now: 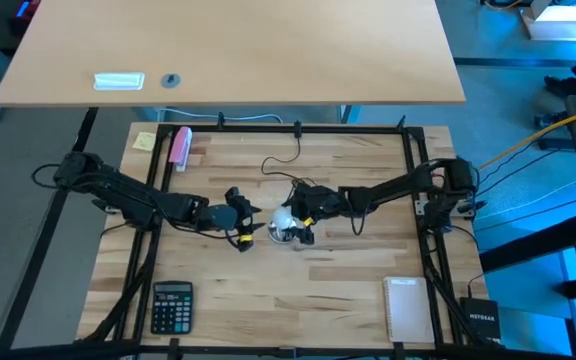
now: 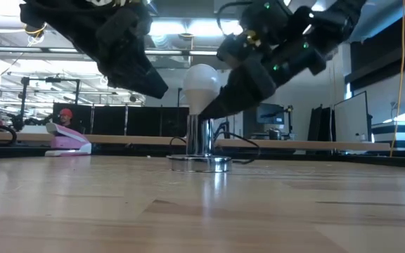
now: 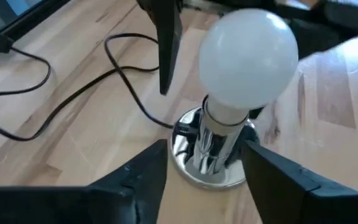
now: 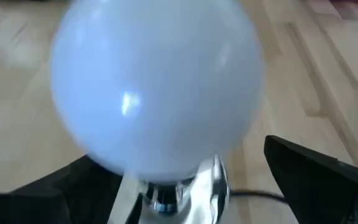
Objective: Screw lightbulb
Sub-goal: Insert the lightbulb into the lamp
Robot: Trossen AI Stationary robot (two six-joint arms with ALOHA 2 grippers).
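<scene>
The white lightbulb (image 1: 284, 217) stands upright with its base in the silver socket (image 2: 201, 144), which rests by its round foot (image 2: 200, 164) on the table's middle. My left gripper (image 3: 204, 149) comes from the table's left, open, its fingers standing to the left of the lightbulb without touching it. My right gripper (image 4: 185, 162) comes from the table's right, slanting down, wide open. Its fingers stand on either side of the lightbulb's (image 4: 154, 87) lower half, apart from it.
The socket's black cord (image 1: 283, 160) runs to the far edge. A pink-and-white object (image 1: 180, 146) and a yellow note (image 1: 145, 140) lie at the far left. A calculator (image 1: 172, 306) is near left, a white notepad (image 1: 405, 308) near right.
</scene>
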